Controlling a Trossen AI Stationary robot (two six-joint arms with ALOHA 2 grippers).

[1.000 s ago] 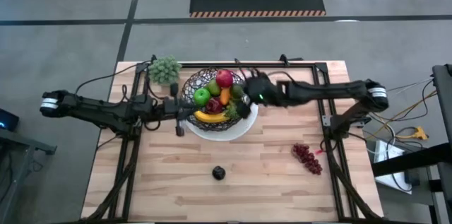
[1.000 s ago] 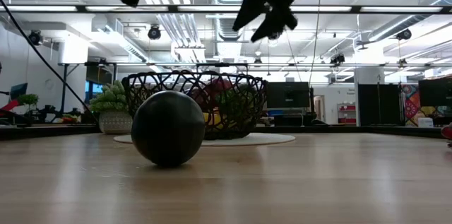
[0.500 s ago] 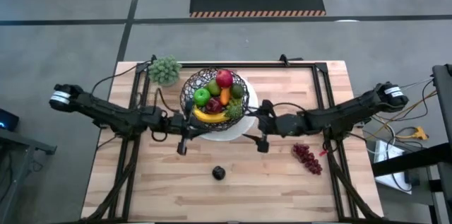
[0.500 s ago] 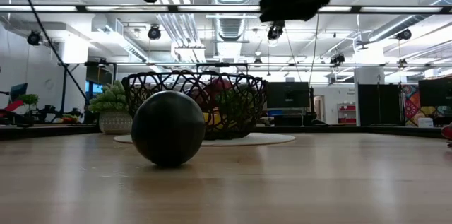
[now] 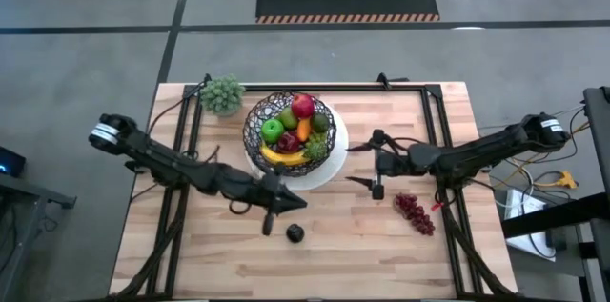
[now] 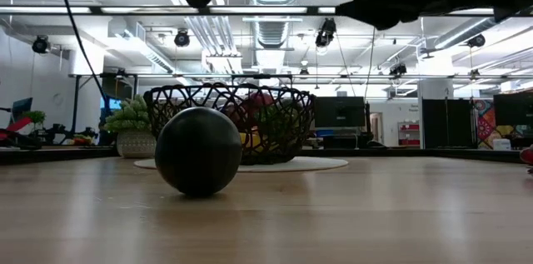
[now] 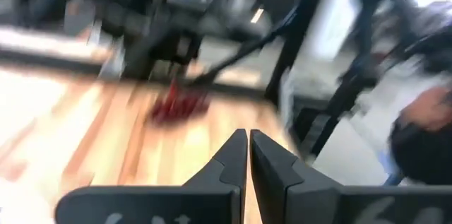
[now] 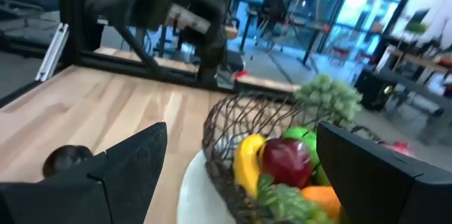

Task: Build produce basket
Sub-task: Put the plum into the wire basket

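Observation:
The black wire basket [image 5: 291, 132] stands on a white plate [image 5: 322, 174] and holds a banana [image 5: 283, 157], green apple [image 5: 273, 130], red apple [image 5: 303, 105], carrot [image 5: 304, 130] and avocado [image 5: 321, 123]. A dark plum [image 5: 295, 233] lies toward the near edge, and dark red grapes [image 5: 415, 212] lie to the right. My left gripper [image 5: 299, 205] is shut and empty, above the table just left of and behind the plum. My right gripper [image 5: 355, 165] is open and empty, right of the plate, pointing level at the basket [image 8: 247, 136].
A pale green leafy cluster [image 5: 221, 93] stands at the far left of the basket. Black frame bars run along the table's left, right and far sides. Bare wood lies at the near left and near right of the plum [image 6: 198, 150].
My right gripper has drawn back from over the basket toward the table's right edge and tipped from pointing down to level, still open. My left gripper has swung from the basket's left side toward the near edge and the plum, staying shut. The produce has kept still.

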